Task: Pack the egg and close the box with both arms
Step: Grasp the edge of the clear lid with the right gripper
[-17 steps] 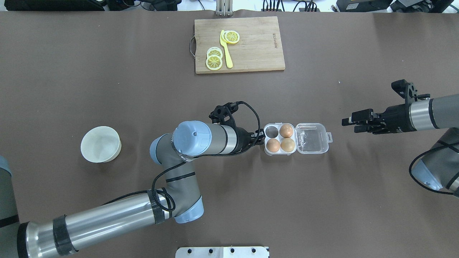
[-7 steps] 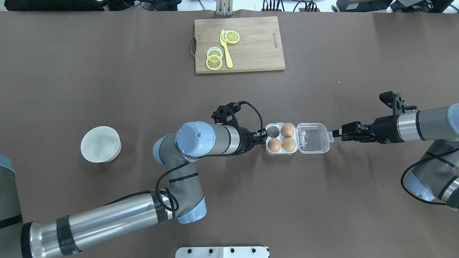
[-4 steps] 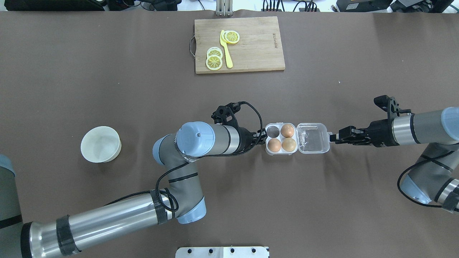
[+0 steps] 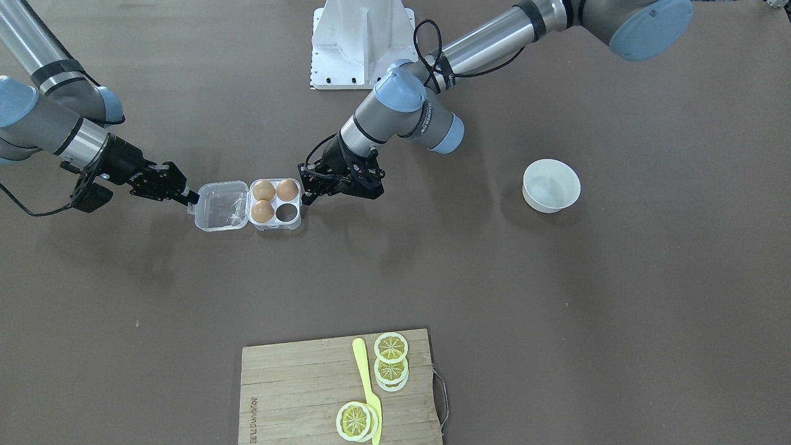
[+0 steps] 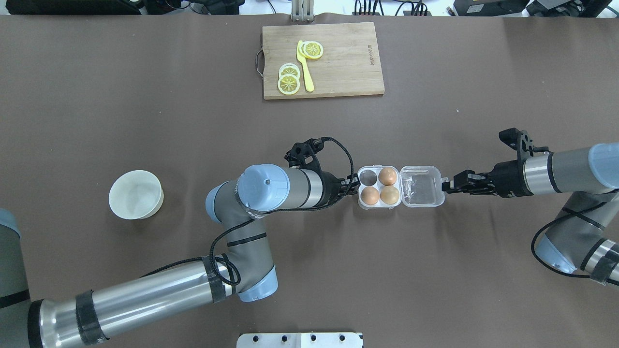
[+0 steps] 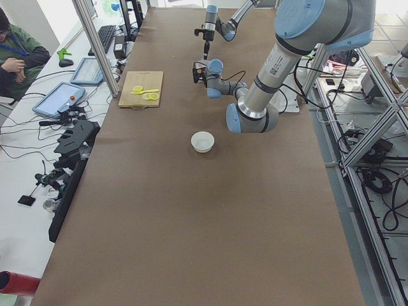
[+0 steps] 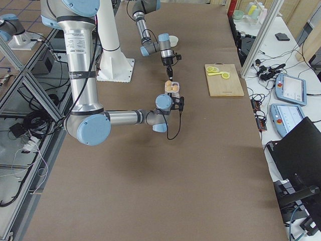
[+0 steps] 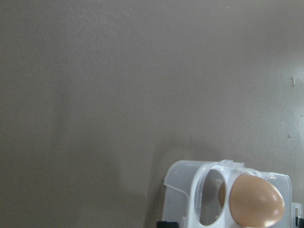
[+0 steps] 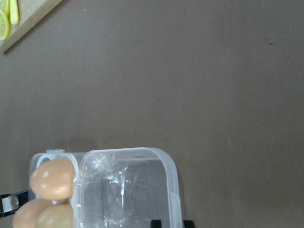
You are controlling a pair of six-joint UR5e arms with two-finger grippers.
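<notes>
The clear box (image 5: 378, 204) lies open at mid-table, its lid (image 5: 421, 186) flat toward my right arm. Three brown eggs fill its cells: one egg (image 5: 387, 176) at the back, two in front; the back-left cell (image 5: 367, 177) is empty. My left gripper (image 5: 355, 185) sits against the tray's left end, shut; in the left wrist view its tips show together beside the box (image 8: 190, 190). My right gripper (image 5: 447, 186) has its fingers nearly together, tips at the lid's latch tab (image 5: 443, 184). The lid (image 9: 123, 190) fills the right wrist view's bottom.
A white bowl (image 5: 136, 194) stands left of my left elbow. A wooden cutting board (image 5: 338, 63) with lemon slices (image 5: 288, 82) and a yellow knife (image 5: 304, 72) lies at the far edge. The white pedestal (image 4: 361, 43) stands by the robot's base.
My right arm has come in from the right, turned its wrist and brought its narrowed fingers to the latch tab. The left gripper nudged the box slightly right, then held still.
</notes>
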